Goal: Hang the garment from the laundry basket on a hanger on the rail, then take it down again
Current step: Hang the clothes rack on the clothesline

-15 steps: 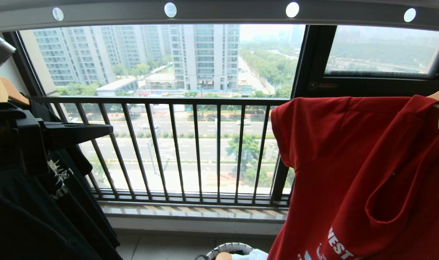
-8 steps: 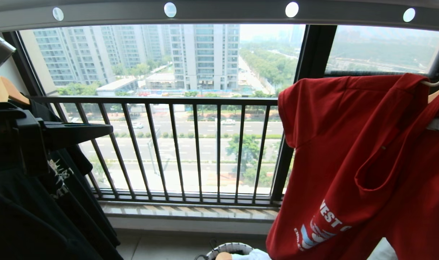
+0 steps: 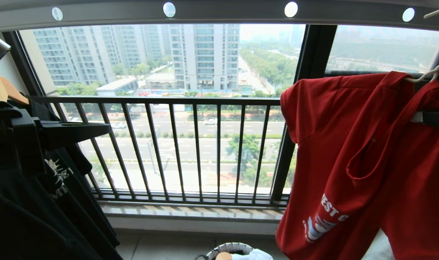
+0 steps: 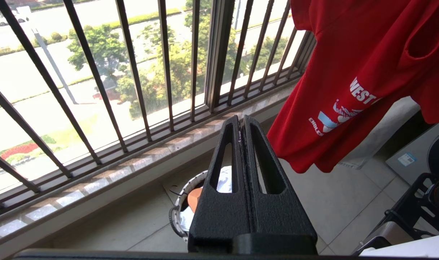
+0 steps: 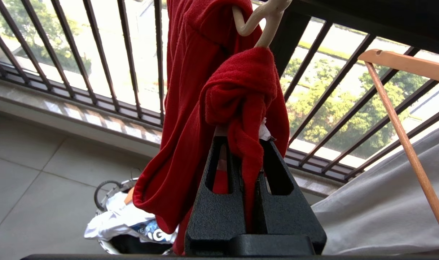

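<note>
The red garment [image 3: 349, 144] hangs at the right on the pale wire hanger [image 3: 430, 72], whose hook tip reaches up beside the grey holed rail [image 3: 219, 12]. My right gripper [image 5: 242, 141] is shut on the garment's bunched collar [image 5: 237, 94], and the hanger's neck [image 5: 262, 21] rises just above it. One of its fingers [image 3: 437, 121] shows at the head view's right edge. My left gripper [image 3: 109, 128] [image 4: 241, 121] is shut and empty, held level at the left, apart from the garment [image 4: 367, 65]. The laundry basket [image 3: 228, 249] [image 4: 178, 213] stands on the floor below.
A black T-shirt [image 3: 24, 202] on a wooden hanger [image 3: 3, 90] hangs at the far left. The black barred window railing [image 3: 190, 144] is straight ahead. Another wooden hanger [image 5: 403, 108] with grey cloth [image 5: 385, 209] hangs at the right. White cloth [image 5: 122, 220] lies in the basket.
My right gripper has lifted the garment and hanger; the hook has come up next to the rail at the top right. The left arm has not moved.
</note>
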Tool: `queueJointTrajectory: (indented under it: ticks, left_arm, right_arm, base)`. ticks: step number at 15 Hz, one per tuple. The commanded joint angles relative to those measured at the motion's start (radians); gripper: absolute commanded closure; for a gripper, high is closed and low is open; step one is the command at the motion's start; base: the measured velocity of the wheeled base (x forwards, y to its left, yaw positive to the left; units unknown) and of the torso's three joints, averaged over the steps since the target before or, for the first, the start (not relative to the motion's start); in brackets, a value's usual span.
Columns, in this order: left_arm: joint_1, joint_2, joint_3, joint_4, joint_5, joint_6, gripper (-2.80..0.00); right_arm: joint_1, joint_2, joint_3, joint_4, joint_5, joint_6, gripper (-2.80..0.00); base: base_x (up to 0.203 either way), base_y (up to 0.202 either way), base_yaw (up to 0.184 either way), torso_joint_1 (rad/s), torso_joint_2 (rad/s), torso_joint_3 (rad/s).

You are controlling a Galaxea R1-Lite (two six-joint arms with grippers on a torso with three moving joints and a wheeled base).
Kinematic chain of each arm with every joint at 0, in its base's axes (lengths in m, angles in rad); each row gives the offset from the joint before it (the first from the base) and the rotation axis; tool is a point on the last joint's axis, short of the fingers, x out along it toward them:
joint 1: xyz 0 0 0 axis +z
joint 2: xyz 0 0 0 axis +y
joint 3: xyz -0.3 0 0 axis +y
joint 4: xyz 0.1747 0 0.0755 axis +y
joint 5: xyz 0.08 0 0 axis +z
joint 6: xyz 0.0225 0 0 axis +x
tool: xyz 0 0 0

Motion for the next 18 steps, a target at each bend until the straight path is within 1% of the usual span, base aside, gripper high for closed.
queueJointTrajectory:
  ticks: [1,3,6,9,13,18]
  left_arm:
    - [0.000,-0.009,0.000,0.000,-0.004,0.000,0.00]
    - [0.000,-0.013,0.002,0.000,-0.004,0.002,0.00]
    - [0.000,-0.028,0.002,0.000,-0.004,0.000,0.00]
    - [0.000,-0.029,0.002,0.000,-0.006,0.001,0.00]
    - [0.000,-0.028,0.003,0.000,-0.004,0.002,0.00]
    - [0.000,-0.033,0.003,0.000,-0.004,0.002,0.00]
  right_arm:
    - [-0.007,0.019,-0.010,0.002,-0.020,0.000,0.00]
    - [-0.027,0.033,-0.020,0.002,-0.032,0.001,0.00]
    - [-0.029,0.036,-0.023,-0.007,-0.032,0.003,0.00]
    - [-0.045,0.067,-0.028,-0.068,-0.045,0.000,0.00]
    - [-0.051,0.090,-0.055,-0.070,-0.045,0.000,0.00]
    - [-0.104,0.149,-0.084,-0.070,-0.044,0.001,0.00]
  base:
    - [0.000,0.000,0.000,0.000,0.00,0.000]
    - [0.000,0.000,0.000,0.000,0.00,0.000]
    - [0.000,0.000,0.000,0.000,0.00,0.000]
    - [0.000,0.000,0.000,0.000,0.00,0.000]
    - [0.000,0.000,0.000,0.000,0.00,0.000]
    - [0.000,0.000,0.000,0.000,0.00,0.000]
